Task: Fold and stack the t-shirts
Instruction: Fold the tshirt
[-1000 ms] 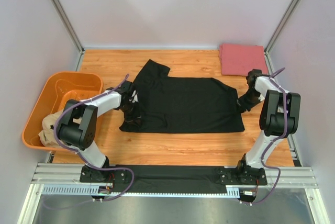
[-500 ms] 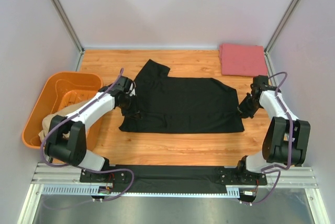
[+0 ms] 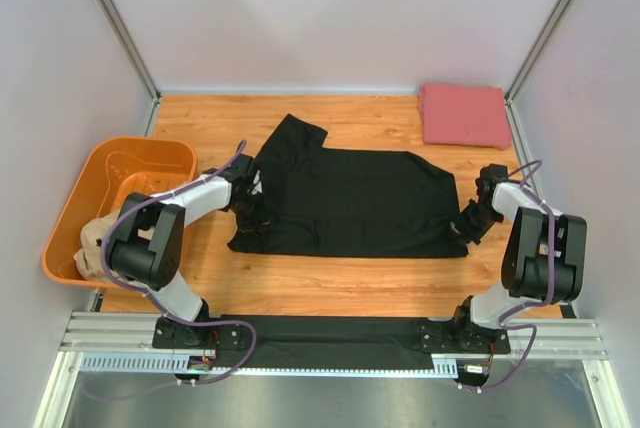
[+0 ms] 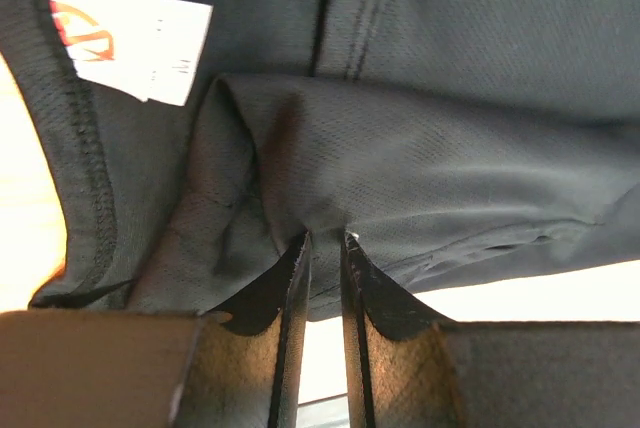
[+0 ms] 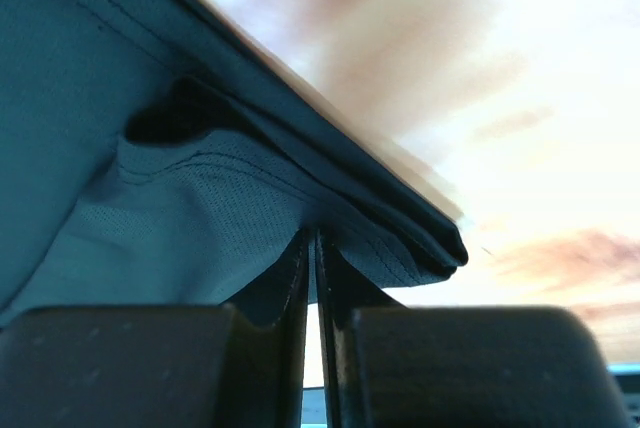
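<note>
The black t-shirt [image 3: 350, 198] lies spread across the middle of the wooden table, one sleeve pointing to the back left. My left gripper [image 3: 252, 213] sits at its left edge by the collar. In the left wrist view the left gripper [image 4: 325, 238] is shut on a fold of the black cloth [image 4: 450, 148], next to the white neck label [image 4: 125, 28]. My right gripper [image 3: 467, 225] is at the shirt's near right corner. In the right wrist view the right gripper [image 5: 312, 233] is shut on the hem [image 5: 150, 198]. A pinkish-red t-shirt [image 3: 463, 114] lies folded at the back right. A tan t-shirt [image 3: 92, 246] is bunched in the tub.
An orange plastic tub [image 3: 120, 163] stands at the table's left edge, close to my left arm. White walls with metal posts close in the back and both sides. A black strip [image 3: 330, 333] lies along the rail between the arm bases.
My right gripper has moved toward the near edge along the shirt's right side, down to its near corner. My left gripper stays at the collar while that arm's elbow swung out and back.
</note>
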You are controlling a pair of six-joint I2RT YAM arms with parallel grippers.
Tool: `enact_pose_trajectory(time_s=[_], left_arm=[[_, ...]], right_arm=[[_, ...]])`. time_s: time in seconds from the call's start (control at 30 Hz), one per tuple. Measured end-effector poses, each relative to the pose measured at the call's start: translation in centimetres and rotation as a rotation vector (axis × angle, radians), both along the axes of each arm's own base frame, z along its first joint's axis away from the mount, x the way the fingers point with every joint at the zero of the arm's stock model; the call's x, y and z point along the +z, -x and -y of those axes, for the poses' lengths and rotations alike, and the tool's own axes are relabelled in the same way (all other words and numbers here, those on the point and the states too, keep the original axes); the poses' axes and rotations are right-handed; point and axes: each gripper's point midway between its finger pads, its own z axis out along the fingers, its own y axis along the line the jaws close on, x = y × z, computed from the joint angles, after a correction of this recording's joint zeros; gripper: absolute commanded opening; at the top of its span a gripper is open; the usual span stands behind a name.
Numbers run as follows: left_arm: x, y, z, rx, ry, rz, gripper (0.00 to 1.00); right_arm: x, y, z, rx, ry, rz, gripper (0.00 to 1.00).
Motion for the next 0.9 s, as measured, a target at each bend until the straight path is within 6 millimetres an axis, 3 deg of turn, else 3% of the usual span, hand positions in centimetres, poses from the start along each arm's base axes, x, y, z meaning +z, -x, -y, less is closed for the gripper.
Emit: enact_pose_trajectory(time_s=[0.23,0.4,0.5,0.57,0.6,0.67,0.7,0.73,0.83,0.9], left_arm=[[0.0,0.5,0.2,0.038,0.042,0.012,0.25],[0.2,3.2,-0.5,0.046,0.051,0.014,0.26],[1.0,5.8,-1.3,0.046,0.048,0.009,0.39],[2.7,6.3,-1.5,0.041,0.063,0.045,0.46],[3.7,6.2,-1.4,0.040,0.072,0.068,0.47],[6.3,5.1,-1.1,0.032,0.094,0.139,0.48],[7.5,4.4,-0.9,0.026,0.102,0.170,0.48],[9.4,3.1,-0.6,0.020,0.113,0.224,0.48],[13.8,-0.4,0.2,0.003,0.135,0.354,0.47],[16.2,-3.1,1.0,-0.007,0.148,0.419,0.46]], right_arm=[[-0.2,1.5,0.5,-0.100,-0.005,-0.016,0.08],[0.1,3.0,0.4,-0.108,0.011,-0.018,0.11],[1.0,4.0,0.6,-0.101,0.030,-0.030,0.13],[2.8,3.9,0.9,-0.088,0.055,-0.010,0.15],[3.7,3.5,1.1,-0.079,0.070,0.016,0.19],[6.7,1.6,1.6,-0.057,0.107,0.121,0.49],[8.3,0.5,1.9,-0.047,0.129,0.190,0.84],[9.9,-0.5,2.2,-0.037,0.151,0.265,1.00],[13.0,-2.8,2.7,-0.030,0.183,0.416,1.00],[13.5,-4.5,2.5,-0.030,0.140,0.457,1.00]])
